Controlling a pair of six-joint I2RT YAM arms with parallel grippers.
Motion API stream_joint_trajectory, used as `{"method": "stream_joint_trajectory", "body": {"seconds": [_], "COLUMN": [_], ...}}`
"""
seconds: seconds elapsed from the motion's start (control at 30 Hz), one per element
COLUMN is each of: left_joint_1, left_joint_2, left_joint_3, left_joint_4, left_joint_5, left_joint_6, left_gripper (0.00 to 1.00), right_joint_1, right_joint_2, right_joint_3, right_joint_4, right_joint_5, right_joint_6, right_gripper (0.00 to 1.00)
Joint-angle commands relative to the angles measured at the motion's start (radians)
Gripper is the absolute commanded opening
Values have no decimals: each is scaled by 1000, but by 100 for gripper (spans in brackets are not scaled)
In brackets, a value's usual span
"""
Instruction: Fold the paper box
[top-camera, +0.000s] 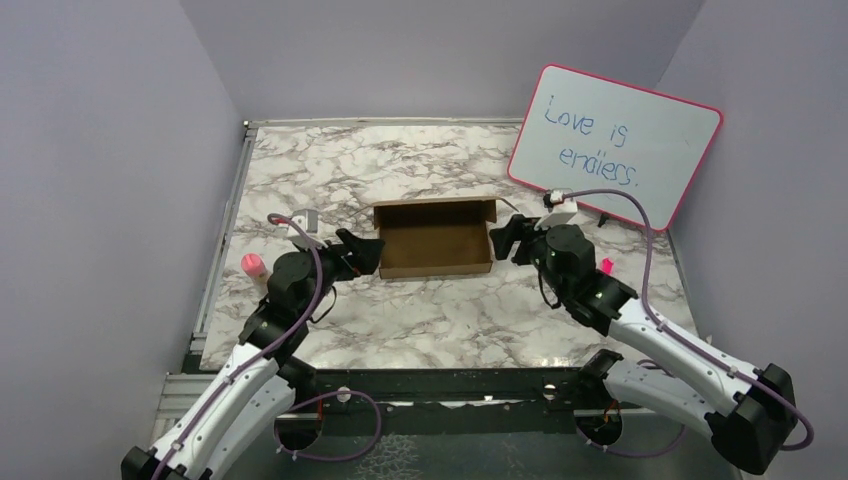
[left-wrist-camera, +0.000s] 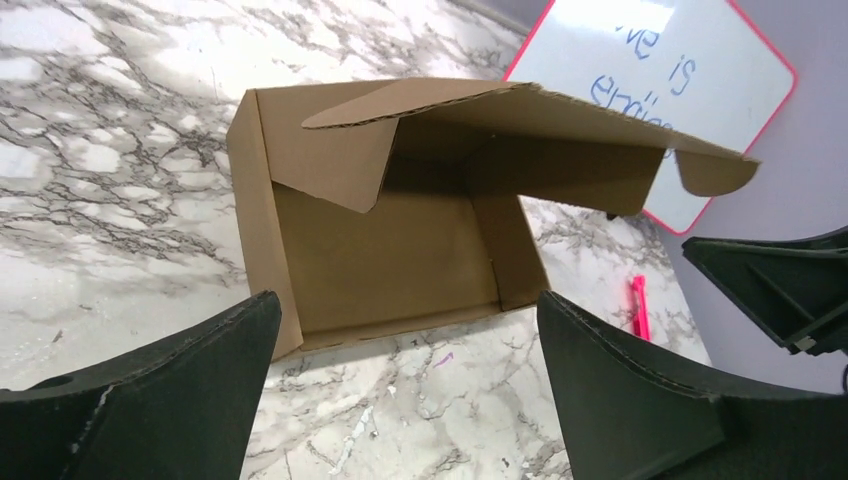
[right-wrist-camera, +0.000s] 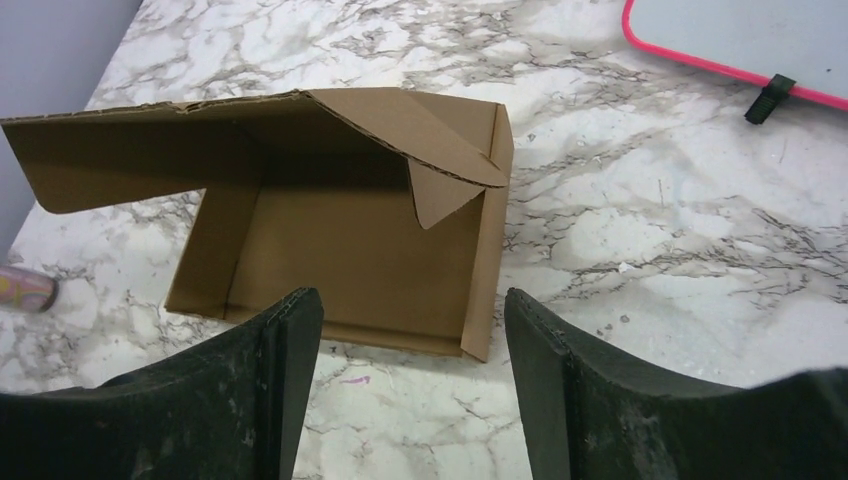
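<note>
1. We see one marbled surface (top-camera: 400, 310).
2. One whiteboard (top-camera: 615, 140) leans at its far right.
3. One paper box (top-camera: 435, 245) sits mid-surface with its lid half-raised, between both arms.
4. Two pairs, the left fingers (left-wrist-camera: 200, 370) and right fingers (right-wrist-camera: 260, 380), are spread and empty, flanking the box.
5. Two small things lie farther out: a pink marker (top-camera: 606, 265) on the right and a pink-capped object (top-camera: 253, 265) on the left.

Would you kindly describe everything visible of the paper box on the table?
The paper box is plain brown corrugated cardboard, a shallow rectangular tray, empty. Its lid, hinged on the far wall, leans half open over the interior, end tabs untucked. It rests on the marble table between the left gripper and right gripper, both open, neither holding it.
</note>
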Motion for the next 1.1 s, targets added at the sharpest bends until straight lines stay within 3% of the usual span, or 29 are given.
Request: {"method": "stream_joint_trajectory", "body": {"seconds": [0.0, 0.13, 0.43, 0.57, 0.73, 1.07], "left_joint_1": [-2, -2, 23, 101, 190, 193], "left_joint_2": [-101, 8, 277, 426, 531, 580], "left_joint_3": [95, 280, 579, 673, 687, 612], "left_joint_4": [-173, -292, -332, -325, -289, -266], "left_joint_5": [-75, -129, -225, -87, 109, 291], "left_joint_6": [49, 147, 354, 376, 331, 297], "left_gripper": [99, 99, 99, 99, 97, 89], "right_joint_1": [8, 7, -6, -56, -87, -93], "right_joint_2": [-40, -3, 133, 240, 351, 344], "right_joint_3": [65, 192, 444, 537, 579, 497], "right_joint_4": [-141, -204, -255, -271, -276, -306], "right_joint_5": [12, 48, 124, 37, -10, -74], "right_joint_6": [-67, -133, -291, -308, -302, -273], "right_gripper": [75, 85, 100, 100, 100, 96]}}
